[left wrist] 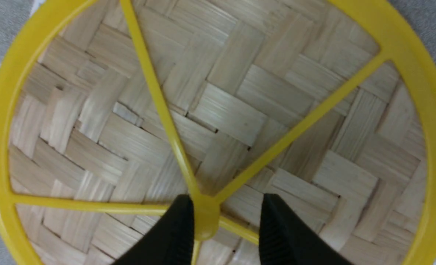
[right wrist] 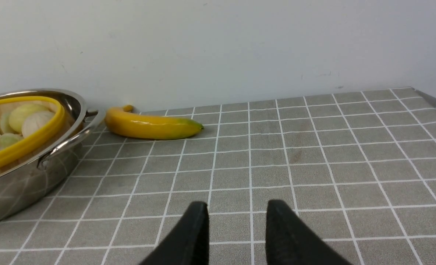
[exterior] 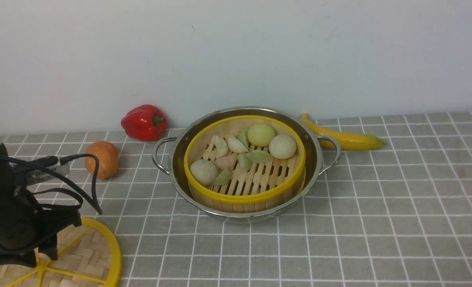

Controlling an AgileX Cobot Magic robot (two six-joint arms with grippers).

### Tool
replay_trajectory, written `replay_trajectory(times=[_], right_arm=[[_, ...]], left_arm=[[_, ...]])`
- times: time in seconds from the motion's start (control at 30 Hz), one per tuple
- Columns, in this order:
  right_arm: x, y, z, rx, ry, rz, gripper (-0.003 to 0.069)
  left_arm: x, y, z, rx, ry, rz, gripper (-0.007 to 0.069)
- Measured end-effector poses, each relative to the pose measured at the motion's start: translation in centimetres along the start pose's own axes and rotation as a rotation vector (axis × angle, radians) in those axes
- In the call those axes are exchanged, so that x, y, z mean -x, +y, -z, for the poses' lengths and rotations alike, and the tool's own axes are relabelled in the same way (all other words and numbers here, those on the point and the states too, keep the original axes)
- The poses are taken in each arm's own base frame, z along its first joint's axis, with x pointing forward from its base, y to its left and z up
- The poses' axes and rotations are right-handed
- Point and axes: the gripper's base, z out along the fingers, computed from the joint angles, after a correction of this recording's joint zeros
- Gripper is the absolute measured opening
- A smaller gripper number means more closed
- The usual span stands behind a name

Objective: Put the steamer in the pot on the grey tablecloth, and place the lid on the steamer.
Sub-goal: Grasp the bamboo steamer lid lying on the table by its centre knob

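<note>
Front view: pepper (exterior: 143,122), potato (exterior: 102,159) and banana (exterior: 345,137) flank the pot (exterior: 177,159).

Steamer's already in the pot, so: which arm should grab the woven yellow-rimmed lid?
Left. The left fingers straddle the yellow centre knob of the flat woven bamboo lid; the right fingers hang over grey gridded cloth.

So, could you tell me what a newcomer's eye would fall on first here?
The steamer of toy buns sits in the steel pot at centre. A red bell pepper and a banana lie by the wall. Near left, the left gripper straddles the lid knob, jaws open.
</note>
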Motion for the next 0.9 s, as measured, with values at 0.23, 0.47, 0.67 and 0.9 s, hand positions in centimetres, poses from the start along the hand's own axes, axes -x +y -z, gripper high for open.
replay_trajectory(times=[0.23, 0.47, 0.67, 0.9], right_arm=[[0.00, 0.00, 0.00, 0.000, 0.000, 0.000, 0.0240], [0.00, 0.00, 0.00, 0.000, 0.000, -0.006, 0.0240], [0.00, 0.00, 0.00, 0.000, 0.000, -0.006, 0.0240], [0.00, 0.00, 0.00, 0.000, 0.000, -0.006, 0.0240]], left_arm=[[0.37, 0.08, -0.45, 0.021, -0.015, -0.018, 0.0243], [0.31, 0.14, -0.39, 0.028, -0.003, -0.007, 0.0243], [0.17, 0.24, -0.38, 0.039, 0.012, -0.007, 0.0243], [0.10, 0.28, -0.38, 0.043, 0.020, -0.008, 0.0200]])
